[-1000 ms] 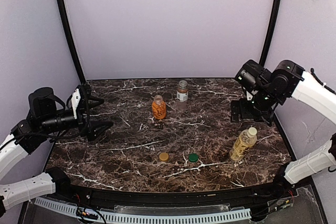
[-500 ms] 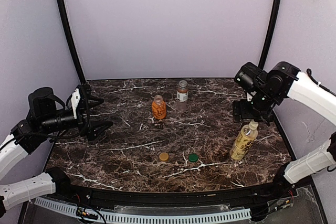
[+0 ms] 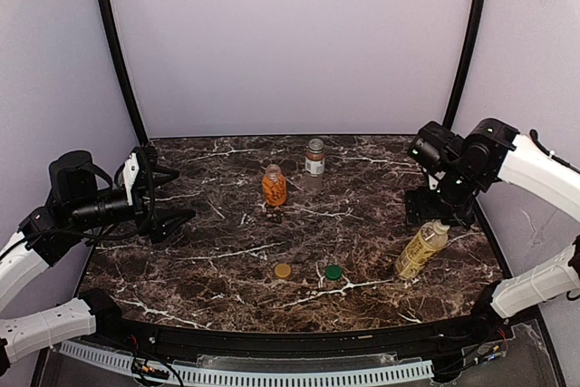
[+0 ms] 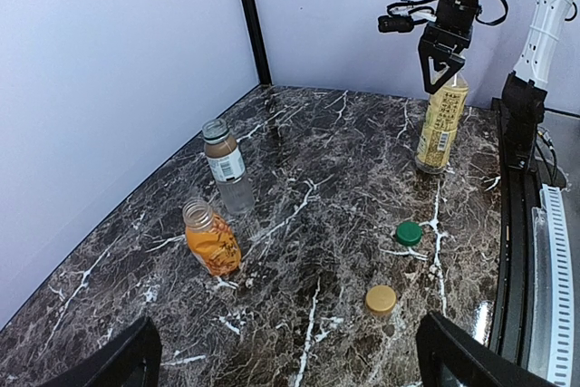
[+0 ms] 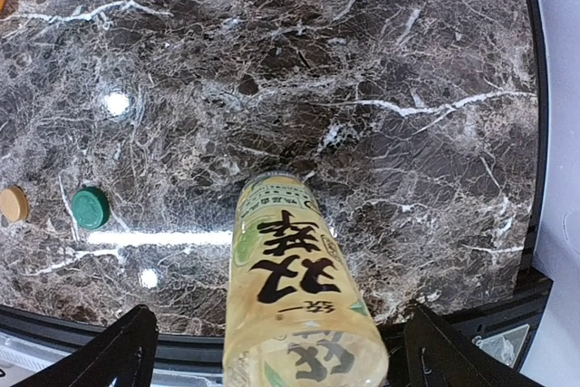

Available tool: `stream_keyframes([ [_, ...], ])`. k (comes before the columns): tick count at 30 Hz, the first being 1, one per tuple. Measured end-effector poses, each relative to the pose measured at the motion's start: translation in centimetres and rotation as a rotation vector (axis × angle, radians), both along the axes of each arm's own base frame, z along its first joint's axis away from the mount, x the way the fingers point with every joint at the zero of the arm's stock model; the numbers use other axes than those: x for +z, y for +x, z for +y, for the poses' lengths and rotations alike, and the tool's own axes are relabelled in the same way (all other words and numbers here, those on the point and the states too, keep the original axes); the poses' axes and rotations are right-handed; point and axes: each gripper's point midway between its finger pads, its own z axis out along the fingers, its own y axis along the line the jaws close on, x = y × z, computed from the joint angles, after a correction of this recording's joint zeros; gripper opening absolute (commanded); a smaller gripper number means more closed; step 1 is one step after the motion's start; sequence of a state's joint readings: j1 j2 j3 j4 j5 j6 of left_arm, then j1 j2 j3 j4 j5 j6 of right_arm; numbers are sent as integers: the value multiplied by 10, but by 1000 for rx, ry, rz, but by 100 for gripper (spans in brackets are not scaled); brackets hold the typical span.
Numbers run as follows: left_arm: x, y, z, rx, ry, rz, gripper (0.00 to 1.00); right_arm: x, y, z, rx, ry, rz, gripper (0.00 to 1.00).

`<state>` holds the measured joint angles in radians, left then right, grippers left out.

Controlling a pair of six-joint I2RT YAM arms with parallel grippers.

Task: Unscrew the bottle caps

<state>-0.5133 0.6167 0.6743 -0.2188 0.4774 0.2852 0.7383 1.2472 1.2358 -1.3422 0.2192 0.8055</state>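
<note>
Yellow-labelled bottle [image 5: 304, 314] loses its cap end off-frame inside spread right claw [image 5: 281, 312].

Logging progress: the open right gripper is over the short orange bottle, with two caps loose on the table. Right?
No: the right wrist view shows the open right gripper over the yellow-labelled bottle. The green cap and tan cap do lie loose on the table.

Marble table [image 3: 227, 233] bears orange bottle [image 3: 274, 187], brownish bottle [image 3: 314, 159], yellow-labelled bottle [image 3: 420, 251], tan cap [image 3: 283, 271], green cap [image 3: 333, 272].
</note>
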Motion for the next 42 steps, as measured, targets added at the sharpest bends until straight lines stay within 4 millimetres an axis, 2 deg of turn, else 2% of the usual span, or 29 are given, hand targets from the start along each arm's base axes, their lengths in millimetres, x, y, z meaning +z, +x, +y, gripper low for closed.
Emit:
stream_keyframes([
  [16, -1, 1, 0, 2, 6, 1, 99, -15, -12, 1, 39, 4, 68, 97],
  [25, -1, 1, 0, 1, 10, -5, 99, -21, -6, 7, 74, 2, 62, 95],
  [37, -2, 2, 0, 2, 14, -11, 99, -29, -3, 13, 93, 13, 68, 75],
  [42, -2, 2, 0, 2, 14, -11, 99, -29, -3, 14, 98, 15, 70, 59],
])
